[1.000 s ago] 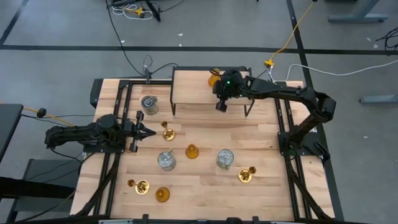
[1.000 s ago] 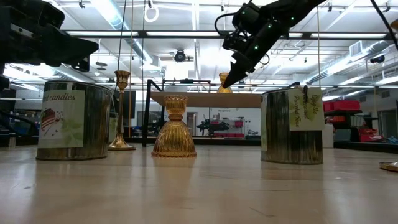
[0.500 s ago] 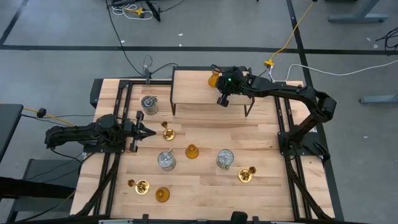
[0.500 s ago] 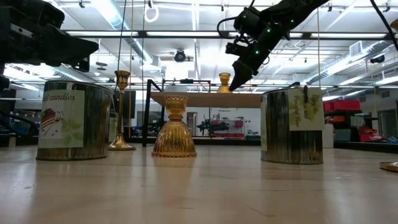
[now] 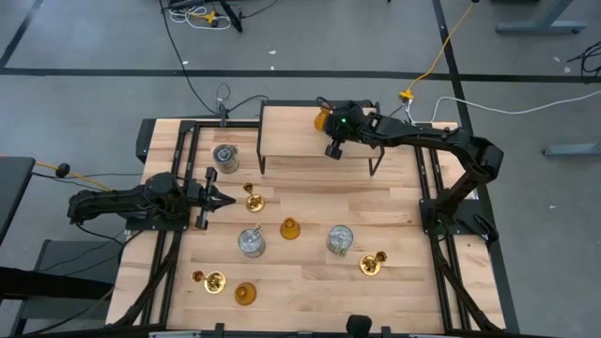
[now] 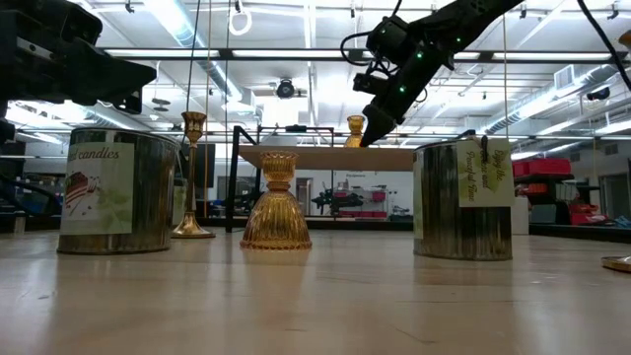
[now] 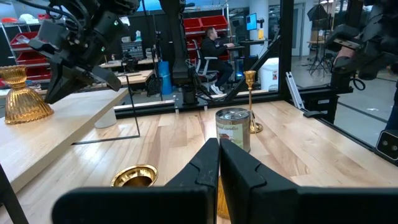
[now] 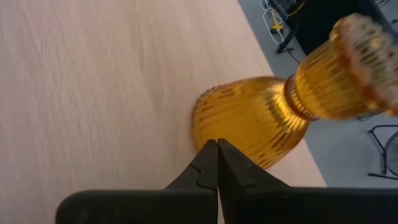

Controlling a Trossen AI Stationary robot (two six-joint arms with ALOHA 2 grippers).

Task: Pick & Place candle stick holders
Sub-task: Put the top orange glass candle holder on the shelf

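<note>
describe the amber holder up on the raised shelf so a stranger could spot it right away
At the table's far edge stands a raised wooden shelf. The amber bell-shaped holder stands alone on it, just beside the shut right gripper. The other amber holders stand down on the tabletop.

Amber holder (image 8: 261,121) just before right pincer (image 8: 217,144)

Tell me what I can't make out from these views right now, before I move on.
- Whether the shut right claw touches the amber holder on the shelf: right wrist view, fingertips cover the contact.
- Far tin's label: left wrist view, too small.
- Brass holder near the left claw: cut off by the claw body.
</note>
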